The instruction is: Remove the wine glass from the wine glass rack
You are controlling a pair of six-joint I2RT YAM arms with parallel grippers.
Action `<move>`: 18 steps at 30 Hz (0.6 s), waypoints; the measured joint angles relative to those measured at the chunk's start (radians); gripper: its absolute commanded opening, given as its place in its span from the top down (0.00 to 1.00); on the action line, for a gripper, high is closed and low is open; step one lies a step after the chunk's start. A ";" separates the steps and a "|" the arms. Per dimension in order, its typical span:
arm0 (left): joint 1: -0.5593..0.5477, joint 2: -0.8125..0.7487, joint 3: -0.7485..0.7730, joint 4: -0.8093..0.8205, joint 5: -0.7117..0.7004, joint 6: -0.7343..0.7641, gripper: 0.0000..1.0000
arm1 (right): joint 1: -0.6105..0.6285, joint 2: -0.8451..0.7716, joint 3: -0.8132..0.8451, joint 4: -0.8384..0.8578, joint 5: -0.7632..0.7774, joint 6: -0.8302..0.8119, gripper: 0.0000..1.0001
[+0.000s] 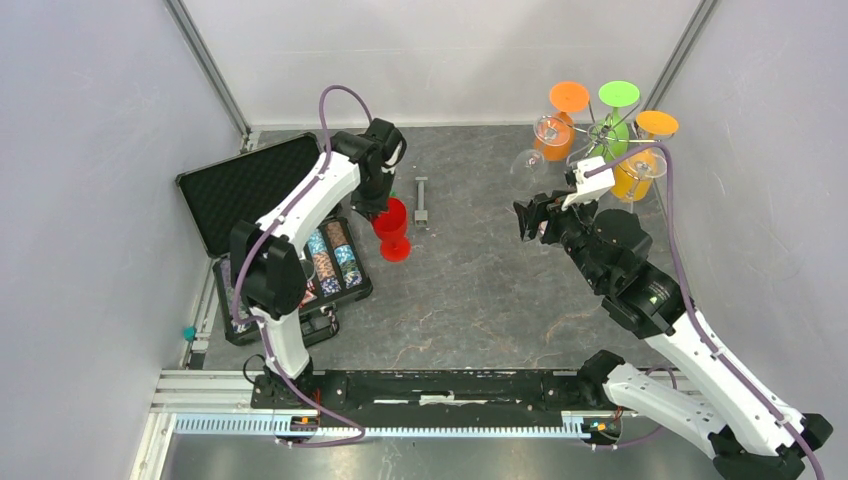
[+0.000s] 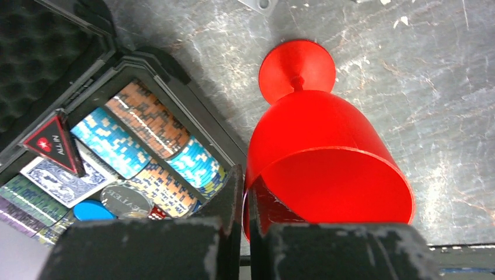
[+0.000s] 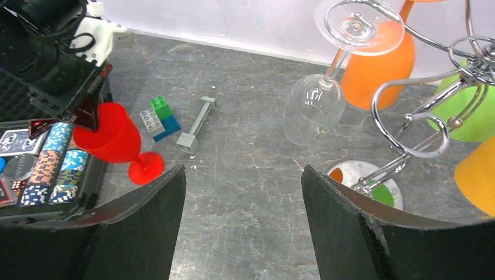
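The wine glass rack (image 1: 600, 132) stands at the far right, its silver wire arms (image 3: 392, 163) holding several upside-down glasses. A clear wine glass (image 1: 540, 145) (image 3: 309, 108) hangs on the nearest arm, with orange (image 3: 376, 64), green (image 3: 467, 116) and yellow-orange (image 3: 476, 172) ones behind. My right gripper (image 1: 528, 218) (image 3: 242, 172) is open and holds nothing, just left of and below the clear glass. A red wine glass (image 1: 392, 228) (image 2: 327, 151) is upright left of mid-table, foot down by the tabletop. My left gripper (image 1: 385, 208) (image 2: 248, 181) is shut on its rim.
An open black case (image 1: 260, 185) with poker chips (image 2: 146, 146) and cards lies at the left, close beside the red glass. Lego bricks (image 3: 160, 116) and a grey bar piece (image 1: 421, 200) lie behind the red glass. White walls enclose the table.
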 measured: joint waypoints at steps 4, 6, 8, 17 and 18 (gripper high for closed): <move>0.009 0.008 0.019 -0.011 -0.032 0.008 0.59 | 0.000 -0.002 0.000 -0.021 0.016 -0.005 0.23; 0.010 0.008 0.025 -0.022 -0.040 0.017 0.51 | 0.000 -0.001 0.001 -0.032 0.027 -0.006 0.22; 0.012 0.008 0.041 -0.029 -0.044 0.020 0.38 | 0.000 0.004 0.008 -0.045 0.036 -0.012 0.22; 0.018 -0.090 0.092 0.031 0.037 0.047 0.05 | 0.000 0.057 0.209 -0.121 0.037 -0.084 0.16; 0.019 -0.123 0.083 0.048 0.048 0.048 0.02 | 0.000 0.065 0.257 -0.128 0.037 -0.102 0.12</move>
